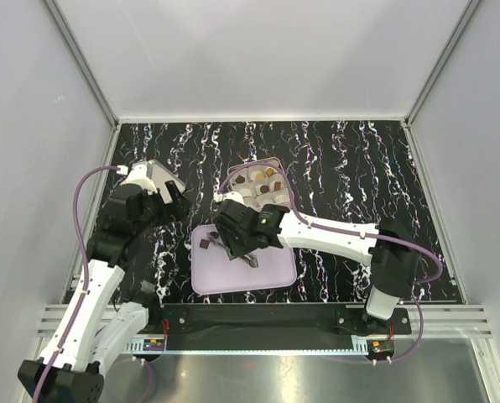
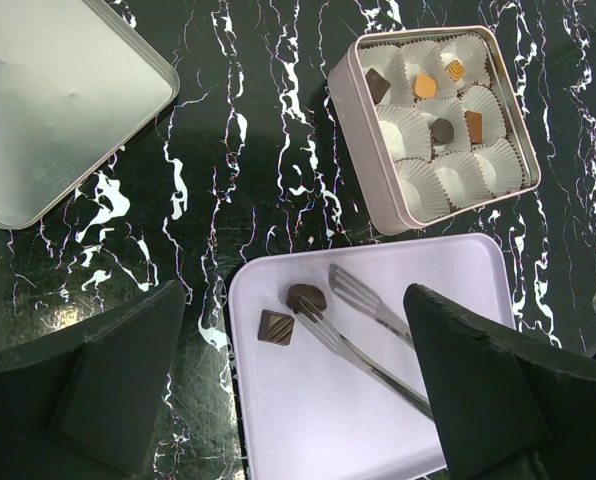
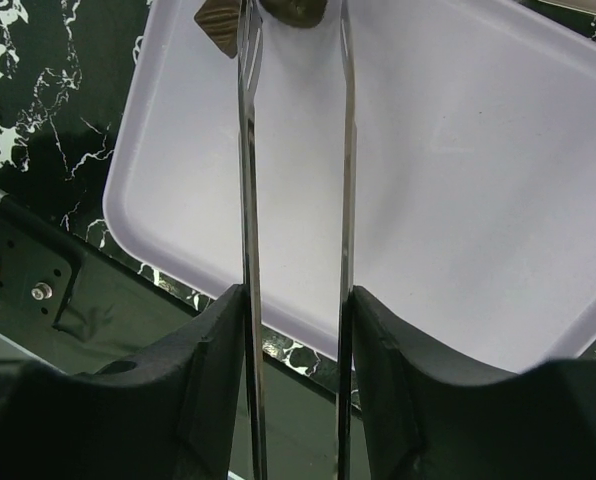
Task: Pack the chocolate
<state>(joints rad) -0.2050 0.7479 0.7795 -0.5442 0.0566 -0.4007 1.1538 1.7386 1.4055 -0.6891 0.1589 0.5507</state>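
Note:
Two dark chocolates lie on the lilac tray (image 2: 378,440): a square striped one (image 2: 276,327) and a round one (image 2: 306,296). My right gripper (image 3: 296,370) is shut on metal tongs (image 3: 246,200). The tong arms are spread, with their tips at the round chocolate (image 3: 293,10) and the square one (image 3: 218,20) just left of them. The square tin (image 2: 363,175) of white paper cups holds several chocolates, among them a dark one (image 2: 377,85) and an orange one (image 2: 424,87). My left gripper (image 2: 298,400) is open and empty above the table to the left of the tray.
The tin's silver lid (image 2: 58,100) lies on the black marbled table at the far left, also in the top view (image 1: 153,176). The tin (image 1: 263,180) stands just behind the tray (image 1: 271,270). White walls close in the table.

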